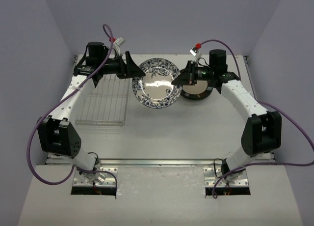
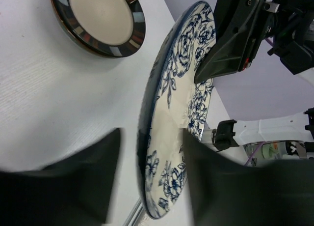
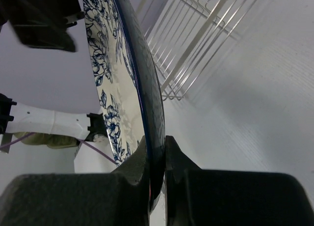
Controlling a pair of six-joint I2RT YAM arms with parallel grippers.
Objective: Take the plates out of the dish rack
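A white plate with a dark blue ornate pattern (image 1: pixel 156 82) hangs tilted on edge over the table, between the dish rack (image 1: pixel 103 100) and a dark-rimmed plate with a beige centre (image 1: pixel 198 92). My right gripper (image 1: pixel 184 77) is shut on the ornate plate's right rim; the right wrist view shows both fingers pinching the rim (image 3: pixel 157 142). My left gripper (image 1: pixel 134 71) is open at the plate's left rim; in the left wrist view (image 2: pixel 151 135) its jaws straddle the plate (image 2: pixel 171 132) with gaps on both sides. The rack holds no plates.
The dark-rimmed plate lies flat on the table under my right gripper and shows in the left wrist view (image 2: pixel 100 17). The rack's wire bars show in the right wrist view (image 3: pixel 196 39). Purple walls close in the table at the back and sides.
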